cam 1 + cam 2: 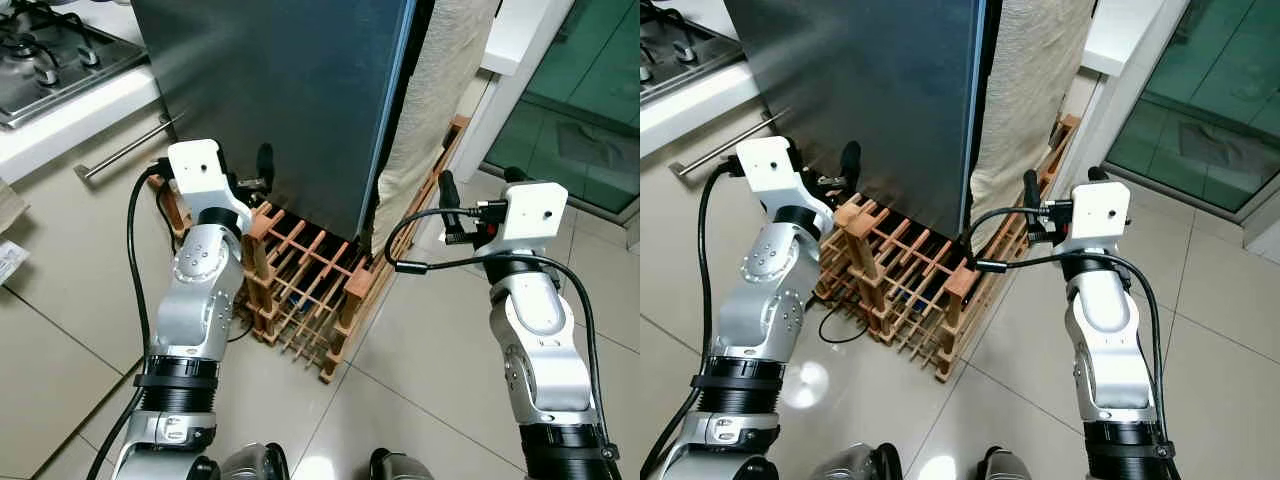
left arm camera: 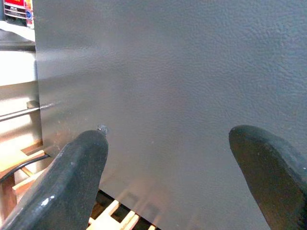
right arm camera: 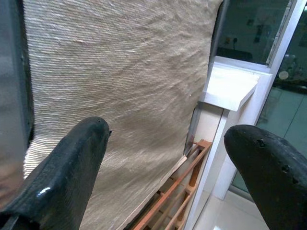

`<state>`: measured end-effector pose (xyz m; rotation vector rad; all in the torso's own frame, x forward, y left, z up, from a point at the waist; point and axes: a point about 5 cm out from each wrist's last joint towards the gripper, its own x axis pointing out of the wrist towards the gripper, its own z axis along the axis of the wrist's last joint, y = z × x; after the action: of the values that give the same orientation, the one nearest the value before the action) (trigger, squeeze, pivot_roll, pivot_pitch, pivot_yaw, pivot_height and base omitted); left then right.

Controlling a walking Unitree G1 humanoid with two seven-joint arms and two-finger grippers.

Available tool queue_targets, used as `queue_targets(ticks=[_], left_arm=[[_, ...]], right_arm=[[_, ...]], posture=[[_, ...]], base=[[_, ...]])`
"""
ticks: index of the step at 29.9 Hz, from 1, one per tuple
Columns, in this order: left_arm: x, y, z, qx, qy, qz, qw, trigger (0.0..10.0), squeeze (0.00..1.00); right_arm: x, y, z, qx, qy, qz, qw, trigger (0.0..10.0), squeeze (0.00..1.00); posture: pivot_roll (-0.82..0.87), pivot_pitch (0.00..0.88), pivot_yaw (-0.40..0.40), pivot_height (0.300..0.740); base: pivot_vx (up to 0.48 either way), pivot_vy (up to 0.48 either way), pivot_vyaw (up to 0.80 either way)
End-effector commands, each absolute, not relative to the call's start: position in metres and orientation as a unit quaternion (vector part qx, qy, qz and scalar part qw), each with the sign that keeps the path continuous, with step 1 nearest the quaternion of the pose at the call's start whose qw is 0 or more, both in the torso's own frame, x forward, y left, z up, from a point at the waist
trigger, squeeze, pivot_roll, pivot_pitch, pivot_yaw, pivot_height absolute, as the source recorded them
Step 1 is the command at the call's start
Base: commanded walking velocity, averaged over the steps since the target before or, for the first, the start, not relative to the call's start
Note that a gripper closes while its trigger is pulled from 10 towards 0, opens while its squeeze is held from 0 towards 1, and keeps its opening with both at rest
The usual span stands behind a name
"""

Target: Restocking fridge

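Standing right in front of the fridge [image 1: 290, 100], looking down a tall dark grey face that is rising straight up from a wooden rack on the tiled floor [image 1: 430, 370], smooth and faintly pebbled in the left wrist view. Judging it heavy, rigid and slick: no pinching that flat metal, so needing a handle or the bluish vertical edge on the right side for any pull, and expecting a stiff seal to fight back. Not making out a handle on this face, and not able to tell whether this is the door or a side panel.

Noting a beige woven cloth [image 1: 440, 90] hanging just beside that edge, soft and limp, likely getting in the way of a grip there. Spotting green-tinted glass doors [image 1: 580, 110] off to the right, and a white worktop [image 1: 70, 115] carrying a gas hob [image 1: 50, 60] off to the left.

Dropping down to the wooden rack [image 1: 300, 290] standing under the fridge, slats open, sitting between the two arms and crowding the footing.

Moving the right silver arm now. Holding the left gripper [image 2: 168, 158] close to the grey face, fingers spread wide, grasping nothing, apparently not touching the metal. Holding the right gripper [image 3: 165, 153] out towards the cloth, fingers likewise spread apart and carrying nothing, well short of the fabric
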<state>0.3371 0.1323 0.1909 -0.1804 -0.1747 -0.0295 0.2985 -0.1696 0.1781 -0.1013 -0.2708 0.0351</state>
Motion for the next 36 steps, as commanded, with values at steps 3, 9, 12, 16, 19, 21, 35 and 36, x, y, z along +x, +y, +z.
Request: queue_targets(ticks=[3, 9, 12, 16, 19, 21, 35, 36], left_arm=[[0.335, 0.137, 0.192, -0.075, -0.091, 0.001, 0.993, 10.0, 0.0], [0.326, 0.146, 0.193, -0.061, -0.102, 0.026, 0.993, 10.0, 0.0], [0.323, 0.148, 0.191, -0.059, -0.102, 0.034, 0.993, 10.0, 0.0], [0.317, 0.148, 0.187, -0.064, -0.096, 0.04, 0.993, 10.0, 0.0], [0.315, 0.146, 0.187, -0.066, -0.094, 0.039, 0.993, 10.0, 0.0], [0.314, 0.146, 0.186, -0.067, -0.093, 0.041, 0.993, 10.0, 0.0], [0.318, 0.139, 0.185, -0.081, -0.086, 0.039, 0.992, 10.0, 0.0], [0.318, 0.138, 0.186, -0.082, -0.087, 0.038, 0.992, 10.0, 0.0]], right_arm=[[0.306, -0.166, 0.18, -0.047, -0.14, 0.022, 0.989, 10.0, 0.2], [0.319, -0.154, 0.189, -0.037, -0.153, 0.045, 0.986, 10.0, 0.2], [0.322, -0.15, 0.191, -0.028, -0.155, 0.054, 0.986, 10.0, 0.2], [0.33, -0.132, 0.202, 0.002, -0.162, 0.088, 0.983, 10.0, 0.19], [0.332, -0.126, 0.203, 0.03, -0.154, 0.098, 0.983, 10.0, 0.19], [0.332, -0.117, 0.208, 0.034, -0.159, 0.114, 0.98, 10.0, 0.19], [0.349, -0.12, 0.206, -0.039, -0.162, 0.048, 0.985, 10.0, 0.15], [0.351, -0.119, 0.203, -0.04, -0.156, 0.051, 0.986, 10.0, 0.15]], posture=[[-0.06, 0.112, -0.022, 0.732], [-0.04, 0.121, -0.038, 0.732], [-0.03, 0.126, -0.045, 0.732], [-0.02, 0.139, -0.064, 0.732], [-0.02, 0.141, -0.069, 0.732], [-0.02, 0.14, -0.072, 0.732], [-0.04, 0.141, -0.085, 0.732], [-0.04, 0.139, -0.086, 0.732]], base=[[0.0, 0.0, 0.0], [0.0, 0.0, 0.0], [0.0, 0.0, 0.0], [0.0, 0.0, 0.0], [0.0, 0.0, 0.0], [0.0, 0.0, 0.0], [0.0, 0.0, 0.0], [0.0, 0.0, 0.0]])
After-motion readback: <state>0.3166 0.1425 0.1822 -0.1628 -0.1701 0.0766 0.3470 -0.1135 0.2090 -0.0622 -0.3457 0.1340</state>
